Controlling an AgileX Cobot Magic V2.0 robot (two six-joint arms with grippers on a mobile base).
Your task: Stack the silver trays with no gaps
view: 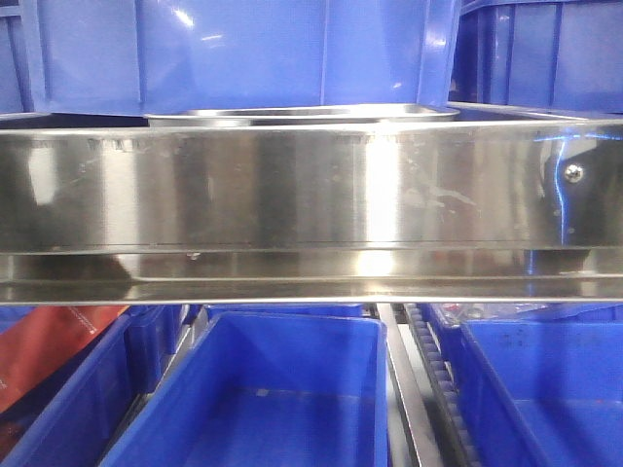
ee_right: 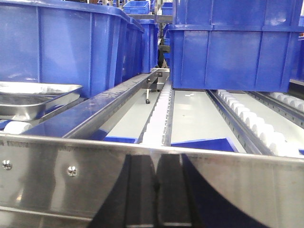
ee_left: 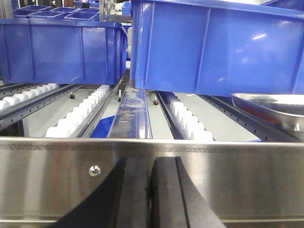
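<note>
Stainless-steel shallow rectangular tray (view: 302, 114) sits on the far side of the brushed-steel shelf band (view: 292, 185), between my left gripper (ee_left: 151, 166) and right gripper (ee_right: 156, 164), both pinched together and empty. I'd open them and take opposite rims level.

One silver tray (view: 302, 114) and perhaps six blue bins (view: 263, 409) in front view.

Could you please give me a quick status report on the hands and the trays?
Left hand shut, empty; right hand shut, empty. Silver tray behind the shelf band, untouched. Blue bin close behind it.
</note>
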